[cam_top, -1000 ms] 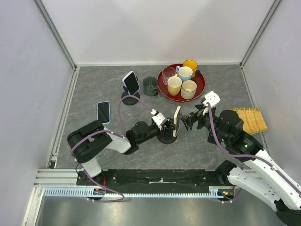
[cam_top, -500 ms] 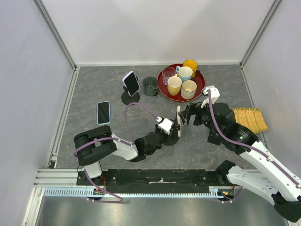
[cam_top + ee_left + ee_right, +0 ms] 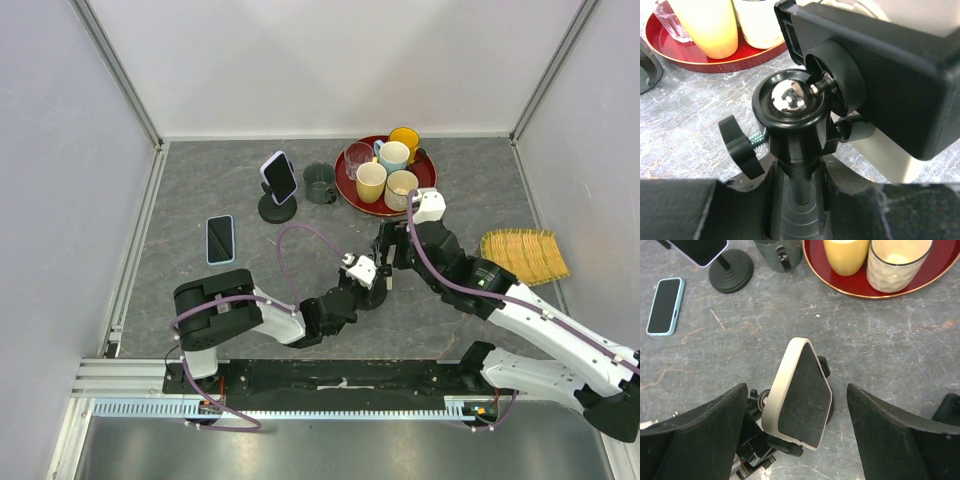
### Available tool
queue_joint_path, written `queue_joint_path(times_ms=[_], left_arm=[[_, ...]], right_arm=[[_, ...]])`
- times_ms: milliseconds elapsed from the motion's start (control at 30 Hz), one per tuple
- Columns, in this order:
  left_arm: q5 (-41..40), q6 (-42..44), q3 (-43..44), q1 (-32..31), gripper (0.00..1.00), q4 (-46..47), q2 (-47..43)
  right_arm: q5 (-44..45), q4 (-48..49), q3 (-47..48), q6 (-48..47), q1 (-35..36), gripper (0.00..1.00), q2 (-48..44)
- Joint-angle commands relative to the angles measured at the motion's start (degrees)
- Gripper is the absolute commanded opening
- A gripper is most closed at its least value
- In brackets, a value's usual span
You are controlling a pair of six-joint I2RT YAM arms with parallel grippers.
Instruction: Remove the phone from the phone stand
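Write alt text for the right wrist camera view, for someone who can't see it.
A cream-edged phone sits tilted on its black stand between the right claw's open fingers, untouched. Behind on the grey table: a red tray of cups, a dark mug, a second phone propped up, a flat phone.

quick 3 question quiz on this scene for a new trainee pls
1. True or false: the right gripper is open, with one finger on each side of the cream-cased phone.
2. What sits between the fingers of the left gripper? A) the flat phone B) the stem of the phone stand C) the propped phone
3. How many phones show in the right wrist view?
Key: 1 true. 2 B. 3 three: the cream-cased phone, the flat phone and the propped phone.
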Motion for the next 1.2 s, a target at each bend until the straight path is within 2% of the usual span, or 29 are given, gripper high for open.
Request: queue_joint_path(times_ms=[0,200,533,1000,1167], left_arm=[[-0.4,1.9,-0.1,-1.7,0.02,-6.8,3.9],[-0.8,1.7,0.2,-1.8,0.02,-7.1,4.2],[-1.3,1.8,0.4,-2.1,0.02,-7.5,4.5],[-2.6,0.0,0.3,-2.0,0.02,-7.8,4.4],[-2.9,-0.3,-0.1,-2.1,0.02,-7.8,4.1]], right_arm=[[11.4,-1.0,2.9,1.9,3.1,0.83,1.5],[19.2,-2.4,3.2,1.6,7.0,0.72,3.9],[24.5,-2.2,3.7,1.1,10.7,0.53,8.7],[23.2,-2.5,2.4,1.2,10.6,0.42,10.3],[22.3,-3.5,2.3,1.5,10.5,0.42,12.2]])
